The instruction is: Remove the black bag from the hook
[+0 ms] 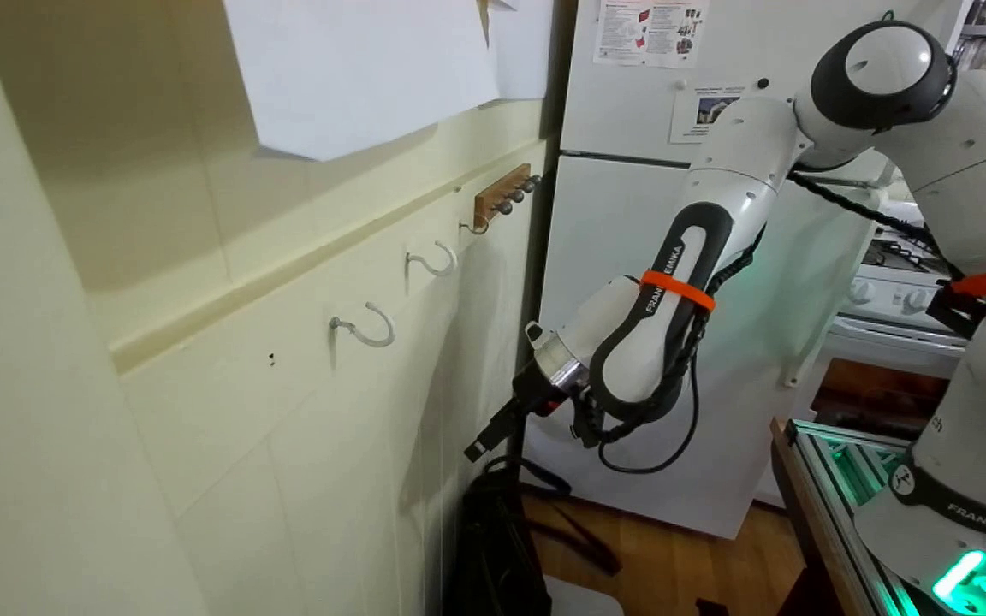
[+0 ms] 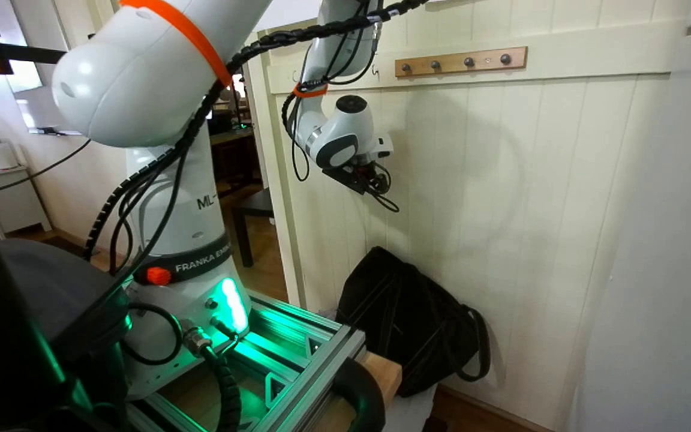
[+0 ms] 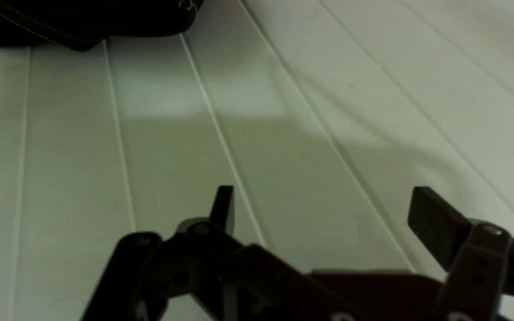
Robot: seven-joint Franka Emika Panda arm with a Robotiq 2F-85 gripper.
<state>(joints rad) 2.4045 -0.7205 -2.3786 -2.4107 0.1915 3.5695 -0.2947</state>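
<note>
The black two-fingered gripper has its jaws wide apart before a cream panelled wall. Below the jaws, the limp black fabric bag slumps against that wall, partly hidden in an exterior view by a pale wooden corner, cut off at the wrist view's top edge. Above the jaws runs a brown wooden hook rack.
</note>
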